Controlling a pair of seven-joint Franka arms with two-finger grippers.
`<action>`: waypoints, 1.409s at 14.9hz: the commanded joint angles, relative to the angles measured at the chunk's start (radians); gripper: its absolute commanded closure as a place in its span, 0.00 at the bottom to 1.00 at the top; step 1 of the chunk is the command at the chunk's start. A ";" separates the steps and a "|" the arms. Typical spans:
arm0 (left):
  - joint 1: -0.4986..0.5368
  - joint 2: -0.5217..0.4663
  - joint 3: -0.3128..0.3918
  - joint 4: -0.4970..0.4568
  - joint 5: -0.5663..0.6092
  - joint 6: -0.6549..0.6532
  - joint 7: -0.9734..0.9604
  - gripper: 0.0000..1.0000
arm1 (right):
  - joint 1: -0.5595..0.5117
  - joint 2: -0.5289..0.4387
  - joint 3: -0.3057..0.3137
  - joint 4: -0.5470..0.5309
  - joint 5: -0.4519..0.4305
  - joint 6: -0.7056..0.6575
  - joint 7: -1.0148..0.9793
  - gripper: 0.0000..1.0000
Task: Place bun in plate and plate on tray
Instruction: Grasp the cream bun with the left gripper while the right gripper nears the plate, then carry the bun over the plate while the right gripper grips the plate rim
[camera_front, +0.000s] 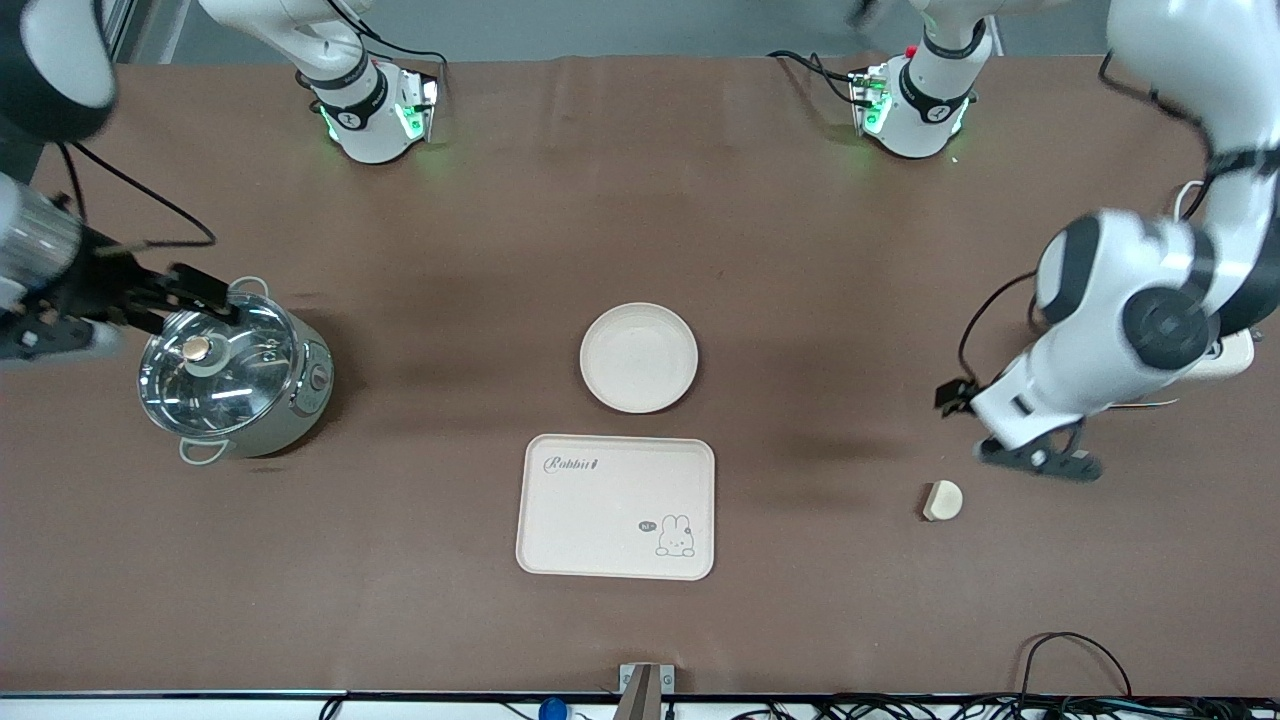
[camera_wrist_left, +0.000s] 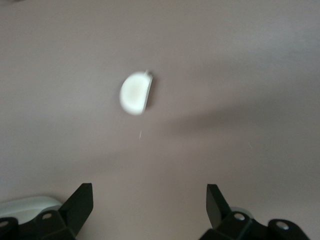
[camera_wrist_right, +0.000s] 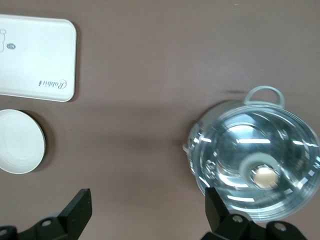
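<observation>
The bun (camera_front: 942, 500) lies on the brown table toward the left arm's end, flat side facing sideways; it also shows in the left wrist view (camera_wrist_left: 134, 93). The empty round plate (camera_front: 638, 357) sits mid-table. The Rabbit tray (camera_front: 600, 510) lies empty, nearer to the front camera than the plate. My left gripper (camera_front: 1038, 460) hangs open and empty over bare table close beside the bun; its fingers (camera_wrist_left: 80, 202) are wide apart. My right gripper (camera_front: 200, 293) is open and empty over the rim of the pot. The right wrist view shows the plate (camera_wrist_right: 20, 141) and the tray (camera_wrist_right: 35, 57).
A steel pot with a glass lid (camera_front: 235, 375) stands toward the right arm's end, also in the right wrist view (camera_wrist_right: 255, 165). A cream object (camera_front: 1228, 358) lies partly hidden under the left arm. Cables run along the table's front edge.
</observation>
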 joint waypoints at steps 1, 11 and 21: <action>0.008 0.136 -0.005 0.039 0.052 0.168 0.110 0.00 | 0.059 0.070 -0.002 0.008 0.009 0.070 0.005 0.00; 0.074 0.289 -0.005 0.036 0.206 0.427 0.303 0.50 | 0.161 0.265 0.000 0.010 0.127 0.243 -0.002 0.00; 0.070 0.202 -0.165 0.043 0.071 0.219 -0.057 0.95 | 0.249 0.397 0.030 0.010 0.345 0.271 -0.008 0.00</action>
